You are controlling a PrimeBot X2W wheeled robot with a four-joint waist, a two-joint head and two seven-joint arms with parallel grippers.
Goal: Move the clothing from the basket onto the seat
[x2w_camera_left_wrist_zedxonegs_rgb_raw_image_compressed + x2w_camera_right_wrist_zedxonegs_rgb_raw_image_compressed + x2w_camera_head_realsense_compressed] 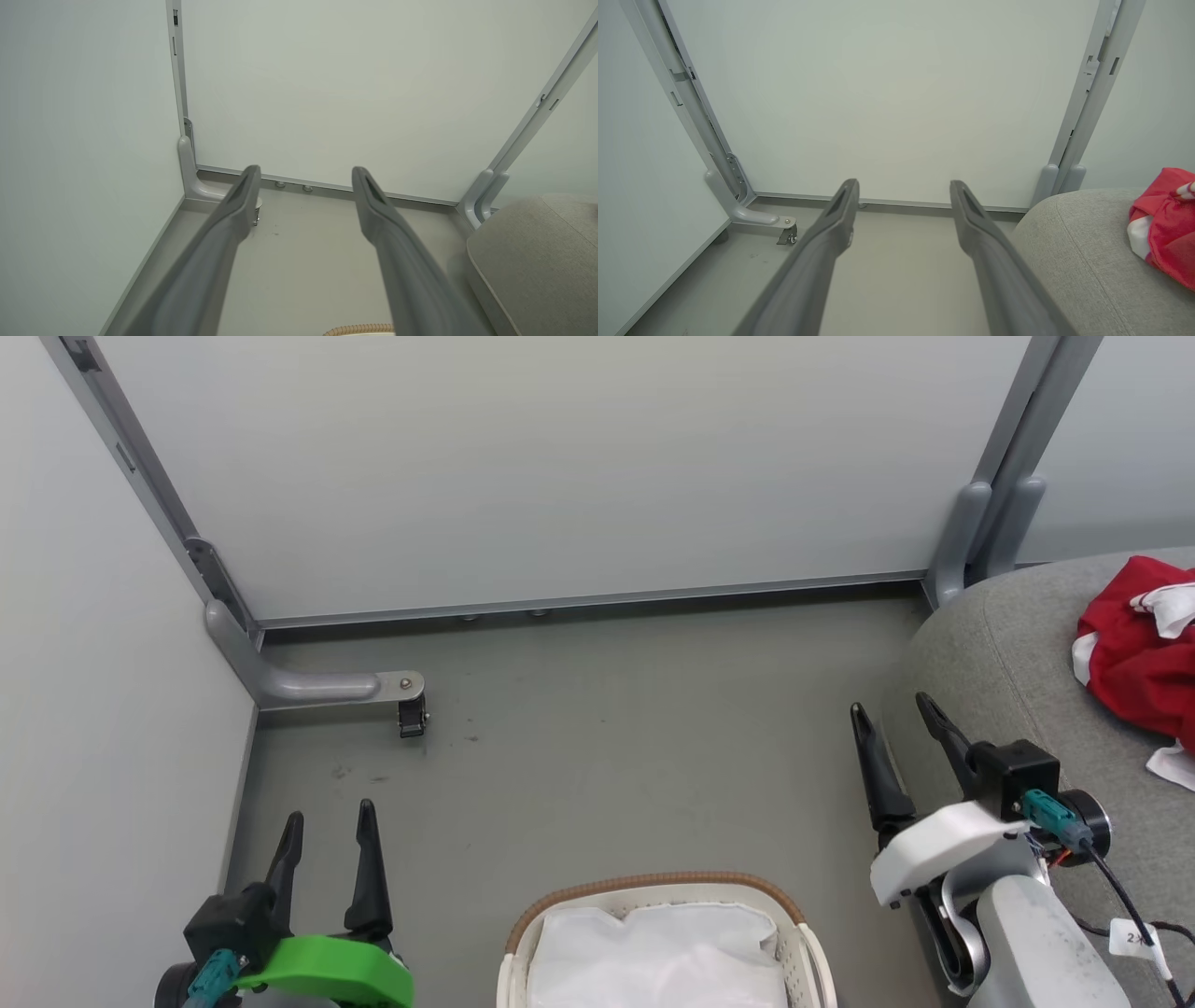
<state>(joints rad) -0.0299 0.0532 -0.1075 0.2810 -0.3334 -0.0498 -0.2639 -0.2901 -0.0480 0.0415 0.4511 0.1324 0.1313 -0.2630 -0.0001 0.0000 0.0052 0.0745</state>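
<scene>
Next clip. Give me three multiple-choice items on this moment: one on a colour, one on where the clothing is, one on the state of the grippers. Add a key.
1. The rim of the basket is: A brown; B blue; C black.
2. The clothing lies: A in the basket; B on the seat; C on the floor.
3. The left gripper and right gripper are: A both open and empty; B both shut on the clothing; C left open, right shut on the basket.

Key:
1 A, the woven-look band round the top of the basket is brown.
2 B, the red heap sits on the grey seat at the right of the head view, and the part of the basket in view holds only white cloth.
3 A, each wrist view shows its fingers spread wide with nothing between them.
</scene>
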